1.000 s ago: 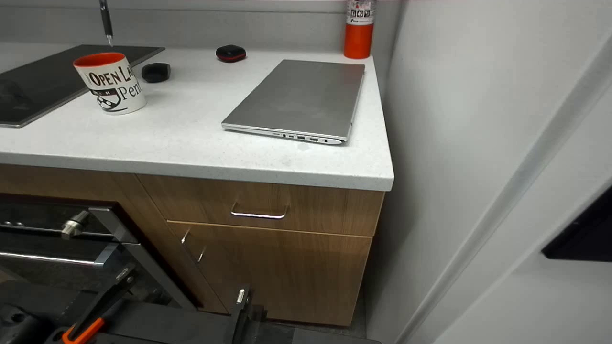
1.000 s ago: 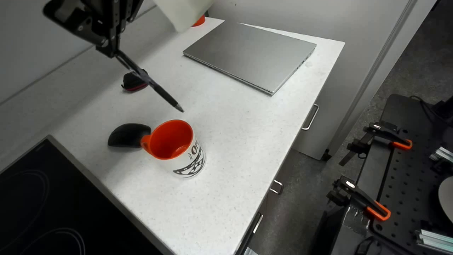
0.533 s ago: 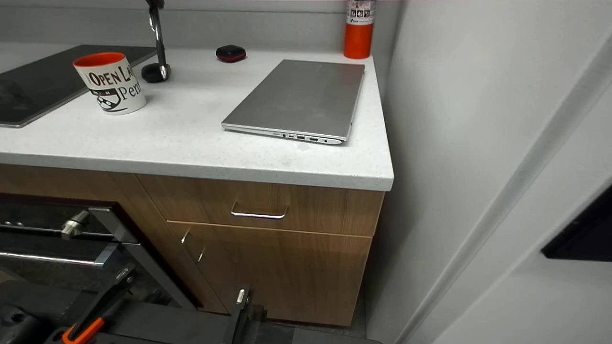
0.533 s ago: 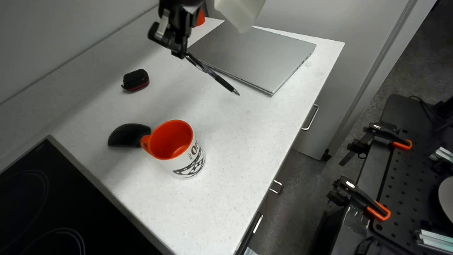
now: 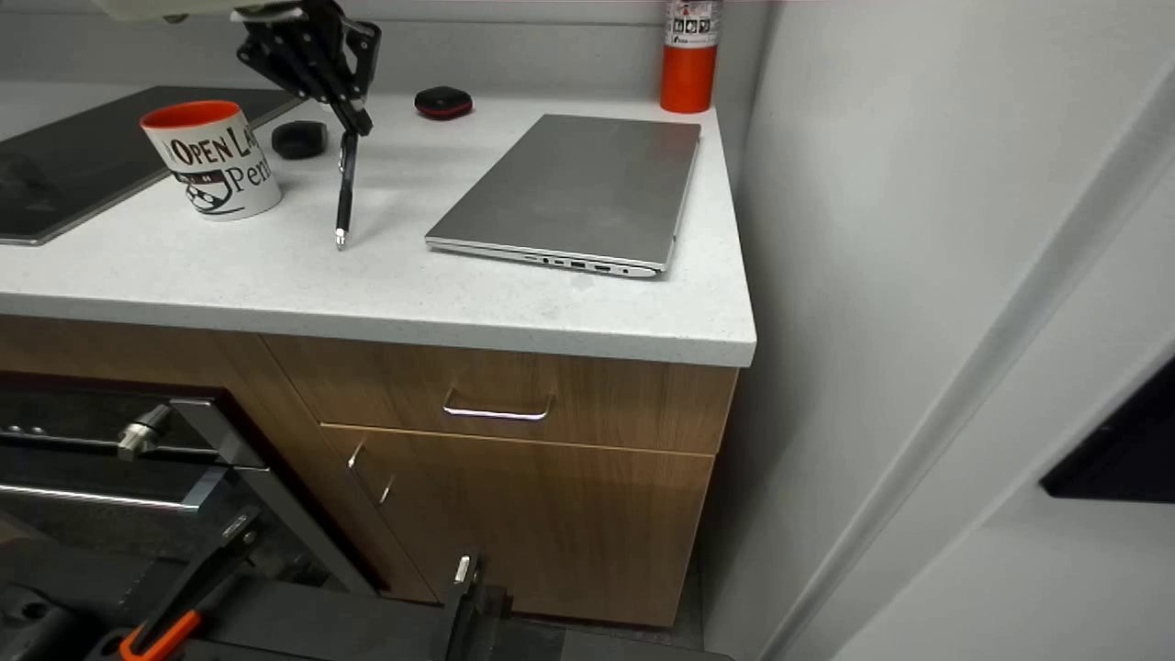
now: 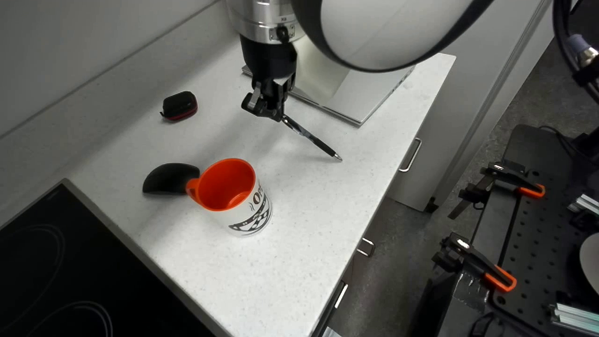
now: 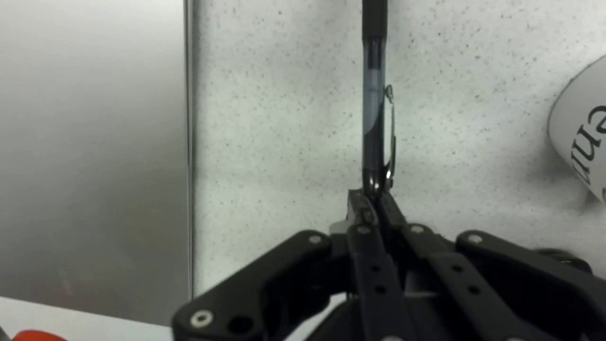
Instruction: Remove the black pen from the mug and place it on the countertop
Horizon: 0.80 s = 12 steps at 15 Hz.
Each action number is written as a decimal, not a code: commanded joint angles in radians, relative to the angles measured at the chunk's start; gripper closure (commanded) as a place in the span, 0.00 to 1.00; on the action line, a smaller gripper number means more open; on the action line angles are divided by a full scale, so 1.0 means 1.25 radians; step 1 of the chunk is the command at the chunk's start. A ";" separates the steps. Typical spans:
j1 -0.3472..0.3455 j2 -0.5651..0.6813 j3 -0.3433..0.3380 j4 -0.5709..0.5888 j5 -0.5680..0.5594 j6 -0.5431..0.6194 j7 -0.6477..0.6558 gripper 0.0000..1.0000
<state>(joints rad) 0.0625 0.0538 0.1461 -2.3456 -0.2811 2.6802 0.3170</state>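
My gripper [image 7: 376, 201] is shut on the clip end of the black pen [image 7: 374, 109]. In both exterior views the gripper [image 5: 356, 128] [image 6: 279, 117] holds the pen [image 5: 345, 193] [image 6: 311, 138] slanting downward, tip low over the white speckled countertop [image 5: 386, 289] [image 6: 304, 252] [image 7: 284, 118]. I cannot tell whether the tip touches it. The white mug [image 5: 220, 174] with orange-red rim stands upright beside the pen, apart from it; it also shows in an exterior view [image 6: 255, 217] and at the right of the wrist view [image 7: 580, 137]. Its visible inside holds no pen.
A closed grey laptop [image 5: 578, 193] [image 6: 379, 89] [image 7: 94, 142] lies on the pen's other side from the mug. A rounded black object [image 5: 299, 140] [image 6: 171, 179] sits by the mug's handle. A small black-and-red case [image 5: 443, 103], red canister [image 5: 688, 78] and dark cooktop [image 6: 61, 276] also show.
The gripper, shut on the pen throughout, has moved from near the mug to the stretch between mug and laptop, towards the counter's front edge, and lower. The mug has not moved.
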 commanded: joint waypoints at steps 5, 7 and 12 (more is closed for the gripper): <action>0.035 0.082 -0.077 0.040 -0.028 0.072 0.085 0.61; 0.037 0.085 -0.085 0.041 -0.010 0.083 0.074 0.45; 0.040 0.085 -0.098 0.047 0.004 0.090 0.070 0.09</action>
<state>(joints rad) 0.0892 0.1470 0.0479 -2.3051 -0.2814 2.7698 0.3775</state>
